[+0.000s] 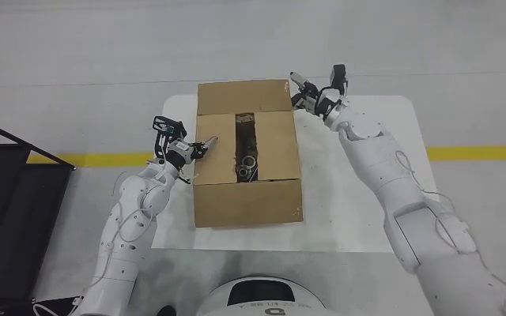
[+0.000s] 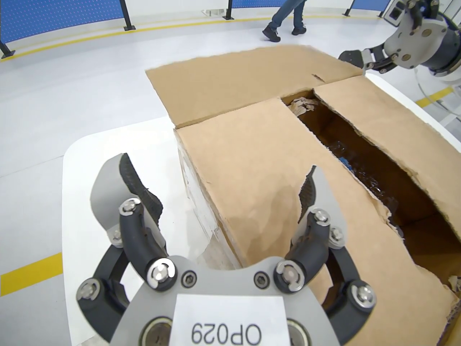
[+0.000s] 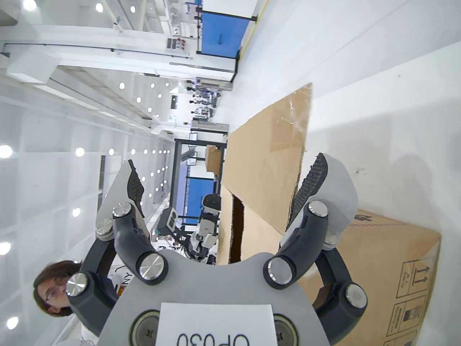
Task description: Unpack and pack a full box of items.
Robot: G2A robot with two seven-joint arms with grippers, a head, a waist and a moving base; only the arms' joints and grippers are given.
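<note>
Brown cardboard box (image 1: 247, 150) sat mid-table on a white rounded-corner table (image 1: 356, 197). Around the table was pale grey floor with a yellow floor line (image 1: 95, 159) running from 9 to 3 o'clock. Blue wall panels (image 2: 61, 5) with white print stood in the room behind.

The box's far flap (image 1: 245, 96) lay folded out flat toward 12 o'clock. Two side flaps (image 1: 277, 146) were nearly closed, with a narrow gap (image 1: 247, 142) between them. Inside the gap were dark contents: some round grey items (image 1: 247, 166) toward 6 o'clock and crumpled brown paper (image 2: 302, 104) at the 12 o'clock end. The rest was too dark to tell.

Left gripper (image 1: 207, 145) was at the box's 9 o'clock edge, its jaws spread wide and holding nothing. Right gripper (image 1: 297, 88) was at the box's 1 o'clock corner, just beside the far flap, also wide and empty.

Printed handling symbols (image 3: 410, 279) marked one side wall of the box. Each gripper mount had a white printed label (image 2: 225, 320).
</note>
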